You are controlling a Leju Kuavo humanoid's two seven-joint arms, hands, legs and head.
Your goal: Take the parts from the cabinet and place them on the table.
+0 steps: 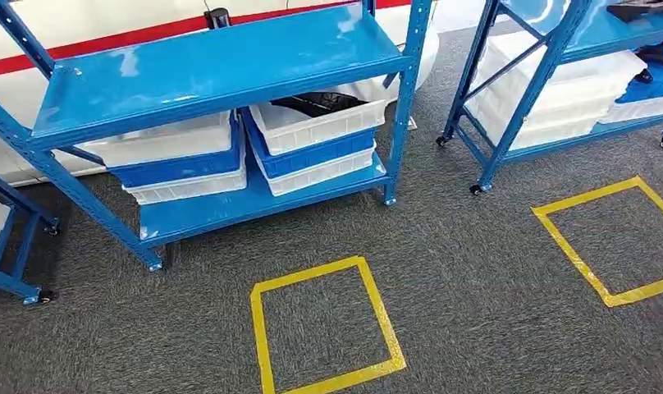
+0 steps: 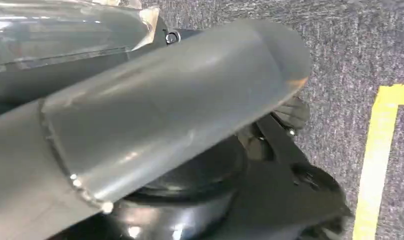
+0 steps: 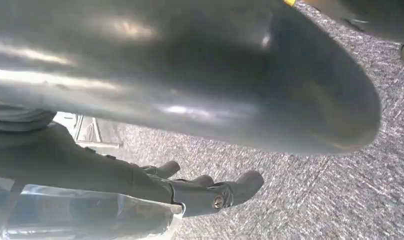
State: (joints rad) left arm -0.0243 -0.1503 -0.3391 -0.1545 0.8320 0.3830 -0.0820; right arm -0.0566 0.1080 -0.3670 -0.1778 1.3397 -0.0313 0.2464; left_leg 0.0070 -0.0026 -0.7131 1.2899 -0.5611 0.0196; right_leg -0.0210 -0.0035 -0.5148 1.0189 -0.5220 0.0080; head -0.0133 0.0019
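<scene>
Black parts [image 1: 322, 104] lie in a white bin [image 1: 316, 123] that tops a stack of blue and white bins on the lower level of the blue cabinet rack [image 1: 213, 61]. That rack stands ahead and to my left in the head view. My left hand [image 2: 180, 105] hangs over grey carpet with its thick grey thumb stretched out and nothing in it. My right hand [image 3: 205, 192] also hangs low, its dark fingers straight and apart, holding nothing.
A second stack of bins [image 1: 180, 156] sits left of the first. Another blue rack [image 1: 550, 49] with white bins [image 1: 558, 90] stands to the right. Two yellow tape squares [image 1: 381, 316] [image 1: 570, 242] mark the carpet. Both racks stand on small castors.
</scene>
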